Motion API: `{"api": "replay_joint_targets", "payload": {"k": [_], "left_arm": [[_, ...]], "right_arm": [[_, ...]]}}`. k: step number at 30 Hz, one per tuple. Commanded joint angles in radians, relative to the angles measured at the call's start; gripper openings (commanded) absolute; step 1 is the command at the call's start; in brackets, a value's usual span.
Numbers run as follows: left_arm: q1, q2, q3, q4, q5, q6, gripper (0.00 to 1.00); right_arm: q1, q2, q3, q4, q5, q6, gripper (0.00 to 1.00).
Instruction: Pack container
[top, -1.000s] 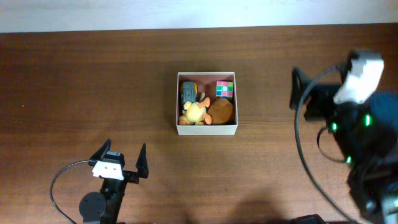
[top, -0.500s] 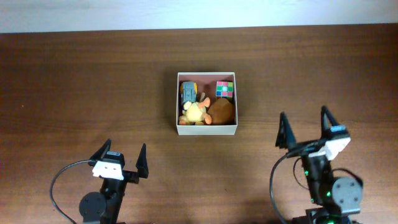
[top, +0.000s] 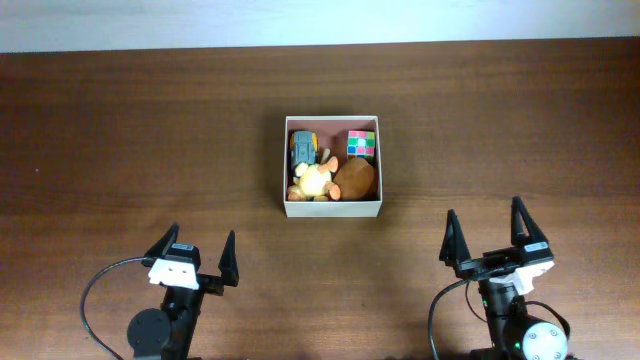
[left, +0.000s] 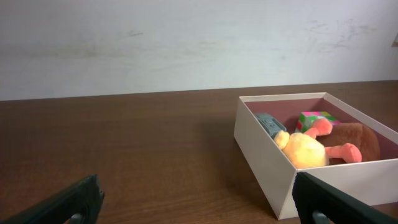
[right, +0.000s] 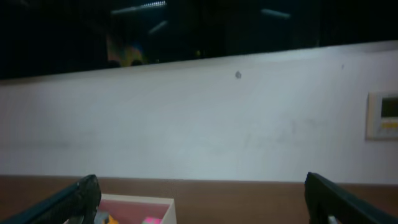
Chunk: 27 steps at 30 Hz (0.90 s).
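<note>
The container (top: 332, 208) is a square white box with a pink-brown inside, at the table's middle. In it lie a yellow plush duck (top: 312, 180), a brown plush (top: 357, 178), a grey toy car (top: 303, 148) and a colourful cube (top: 362, 143). The left wrist view shows the container (left: 261, 155) at right with the duck (left: 301, 149) inside. The right wrist view shows its far rim (right: 134, 200) and a little of the inside. My left gripper (top: 193, 258) is open and empty near the front left. My right gripper (top: 485, 235) is open and empty near the front right.
The brown wooden table (top: 150, 130) spreads all round the box. A white wall (right: 205, 124) stands behind the table's far edge.
My right arm has drawn back from the far right toward the table's front edge and come lower. The left arm and the box have not moved.
</note>
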Motion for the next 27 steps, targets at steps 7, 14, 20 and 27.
{"api": "replay_joint_targets", "payload": {"k": [7,14,20,27], "left_arm": [[0.003,-0.009,-0.008,0.002,0.01,0.012,0.99],[0.003,-0.009,-0.008,0.002,0.01,0.012,0.99],[0.003,-0.009,-0.008,0.002,0.01,0.012,0.99],[0.003,-0.009,-0.008,0.002,0.01,0.012,0.99]], "right_arm": [[-0.007,-0.034,-0.027,-0.19,0.023,0.0,0.99],[-0.007,-0.034,-0.027,-0.35,0.026,0.0,0.99],[-0.007,-0.034,-0.027,-0.382,0.045,-0.004,0.99],[-0.007,-0.034,-0.027,-0.381,0.045,-0.003,0.99]]}}
